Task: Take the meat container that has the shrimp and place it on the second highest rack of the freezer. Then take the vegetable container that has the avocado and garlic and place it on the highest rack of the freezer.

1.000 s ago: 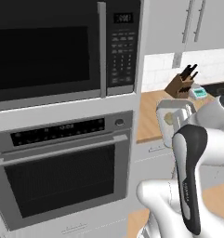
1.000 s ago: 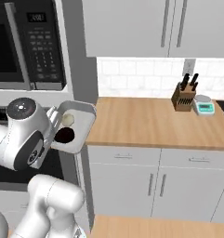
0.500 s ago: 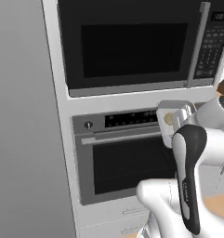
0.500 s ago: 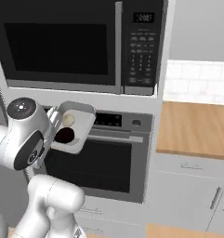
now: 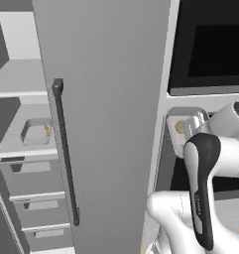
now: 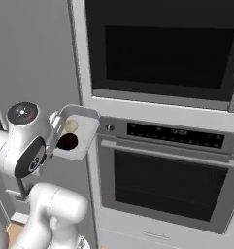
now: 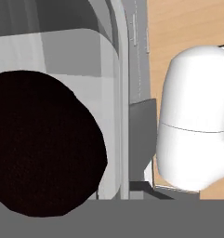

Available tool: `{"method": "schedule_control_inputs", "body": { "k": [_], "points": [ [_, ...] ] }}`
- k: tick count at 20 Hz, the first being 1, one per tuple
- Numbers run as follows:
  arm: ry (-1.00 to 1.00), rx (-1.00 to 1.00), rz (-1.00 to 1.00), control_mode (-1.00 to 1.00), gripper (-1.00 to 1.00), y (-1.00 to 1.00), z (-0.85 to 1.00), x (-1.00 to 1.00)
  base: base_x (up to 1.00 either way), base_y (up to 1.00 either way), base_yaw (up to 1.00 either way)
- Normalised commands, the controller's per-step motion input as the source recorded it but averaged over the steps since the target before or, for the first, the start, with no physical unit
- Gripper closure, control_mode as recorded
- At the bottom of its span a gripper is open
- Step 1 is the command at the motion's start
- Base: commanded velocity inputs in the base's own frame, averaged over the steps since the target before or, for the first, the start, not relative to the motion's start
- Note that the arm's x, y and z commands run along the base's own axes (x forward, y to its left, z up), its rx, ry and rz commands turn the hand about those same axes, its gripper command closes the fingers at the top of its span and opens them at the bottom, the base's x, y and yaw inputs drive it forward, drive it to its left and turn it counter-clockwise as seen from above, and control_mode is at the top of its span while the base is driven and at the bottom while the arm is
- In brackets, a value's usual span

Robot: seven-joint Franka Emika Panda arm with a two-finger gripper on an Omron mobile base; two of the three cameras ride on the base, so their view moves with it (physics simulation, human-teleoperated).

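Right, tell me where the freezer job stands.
Done, it seems: the meat container with the shrimp sits inside the open freezer, one rack below the top one visible. In hand: the gripper holds the vegetable container, avocado and garlic inside, beside the oven. Left: setting it on the highest rack.

two trays (image 5: pixel 35 130) (image 6: pixel 87 138), one avocado (image 6: pixel 67 141), one garlic (image 6: pixel 71 126).
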Motion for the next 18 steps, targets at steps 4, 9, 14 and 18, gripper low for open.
{"method": "schedule_control_inputs", "body": {
  "k": [4, 9, 14, 18],
  "points": [
    [0.00, 0.00, 0.00, 1.00, 1.00, 0.00, 0.00, 0.00, -0.02, 1.00, 0.22],
    [0.00, 0.00, 0.00, 1.00, 1.00, 0.00, 0.00, 0.00, -0.23, 0.82, 0.16],
    [0.00, 0.00, 0.00, 1.00, 1.00, 0.00, 0.00, 0.00, 0.15, 0.91, 0.06],
    [0.00, 0.00, 0.00, 1.00, 1.00, 0.00, 0.00, 0.00, 0.18, 0.67, 0.06]
  ]
}}
